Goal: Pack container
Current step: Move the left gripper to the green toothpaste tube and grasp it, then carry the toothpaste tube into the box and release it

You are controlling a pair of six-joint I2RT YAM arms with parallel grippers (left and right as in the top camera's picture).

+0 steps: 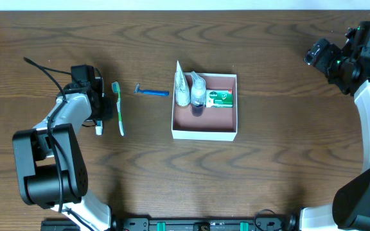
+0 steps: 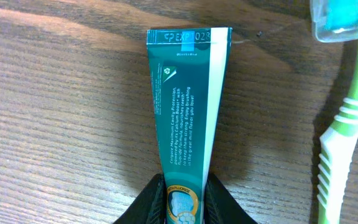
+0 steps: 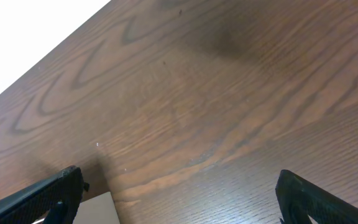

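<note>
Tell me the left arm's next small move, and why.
Probably lift straight up: the left gripper pinches the teal plastic toothpaste tube, which lies flat on the brown wooden table beside the green plastic toothbrush, and the square white-walled cardboard container sits off to its right.

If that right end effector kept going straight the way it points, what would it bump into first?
Most likely the bare brown wooden table. Nothing else lies ahead between the fingers of the open right end effector, though depth is hard to judge from this view.
</note>
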